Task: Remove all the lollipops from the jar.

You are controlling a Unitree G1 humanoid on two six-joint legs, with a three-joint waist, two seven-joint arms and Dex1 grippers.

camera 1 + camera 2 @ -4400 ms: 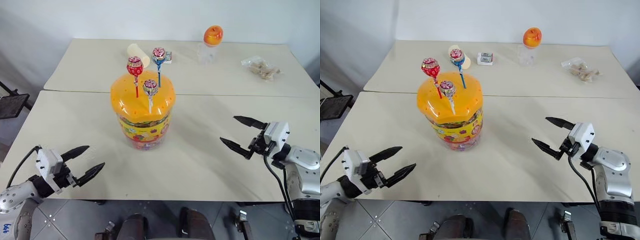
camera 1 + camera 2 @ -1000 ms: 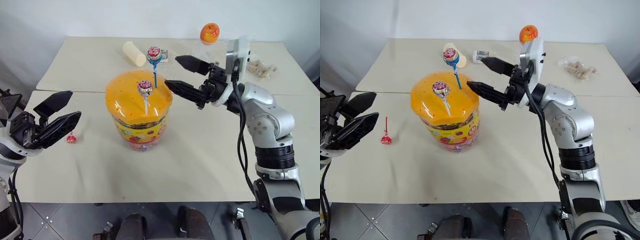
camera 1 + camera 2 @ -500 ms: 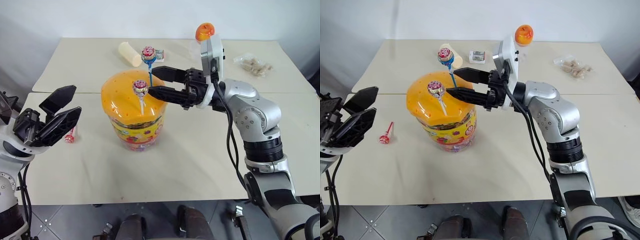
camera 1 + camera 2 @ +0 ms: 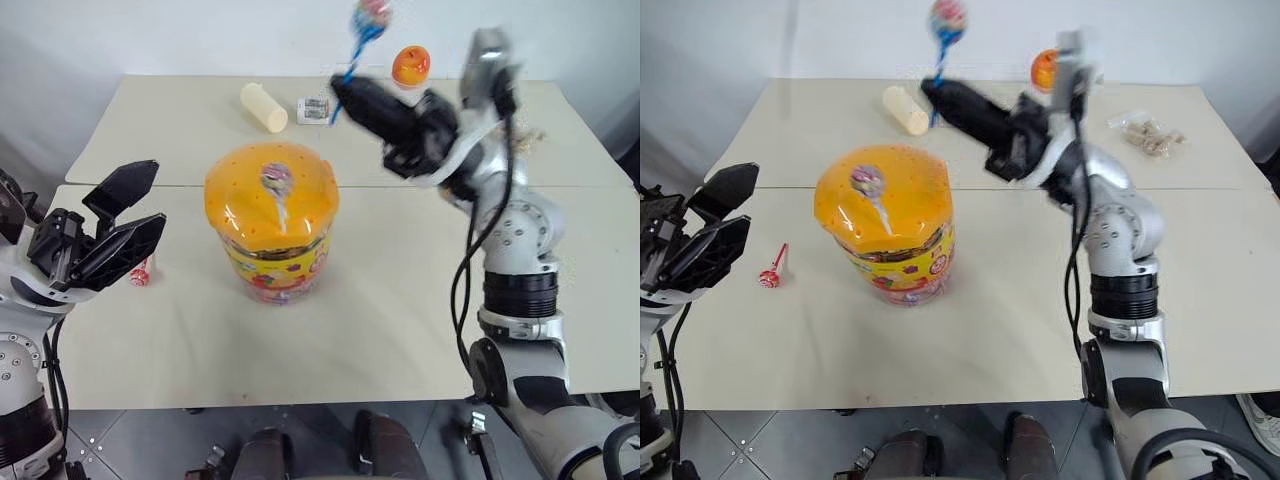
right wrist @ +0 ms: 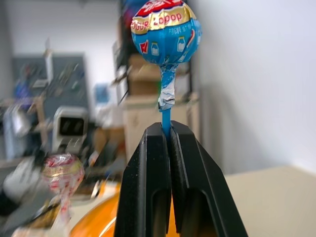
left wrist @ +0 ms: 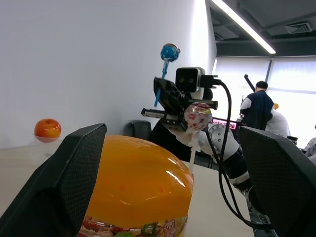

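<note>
Right pincer (image 5: 167, 129): fingers pressed together on the blue stick of a blue-stick lollipop (image 4: 947, 17), grip just under the wrapped head. Raised above and beyond the jar (image 4: 885, 218), clear of the lid, lollipop head at the highest point. Stick free of the lid holes. Pincer blurred in both head views.

Left pincer (image 4: 115, 225): fully spread, nothing between the fingers. Positioned to the robot's left of the jar, well apart from it, fingers aimed toward it.

Jar: upright on the near bench (image 4: 350, 330), roughly central. Orange domed lid dotted with small holes, yellow-red label on the clear wall below.

White-stick lollipop (image 4: 275, 180): standing in the lid, stick pushed into a hole, head just above the dome on the side facing the camera. Seen in the left wrist view as well (image 6: 197, 116), slightly tilted.

Red-stick lollipop (image 4: 770, 273): lying flat on the bench to the robot's left of the jar, apart from it, near the left pincer and partly behind it in the left eye view.

Far bench beyond the jar:
- pale cylinder (image 4: 263, 107), lying on its side, behind the jar and a little to the left;
- small packet (image 4: 315, 109) just beside the cylinder;
- orange egg-shaped object (image 4: 411, 66) on top of a small clear bottle, behind the jar and to the right;
- clear bag with light-brown pieces (image 4: 1146, 134), farther right.

Left wrist view background: people (image 6: 257, 106) standing far behind the jar.
</note>
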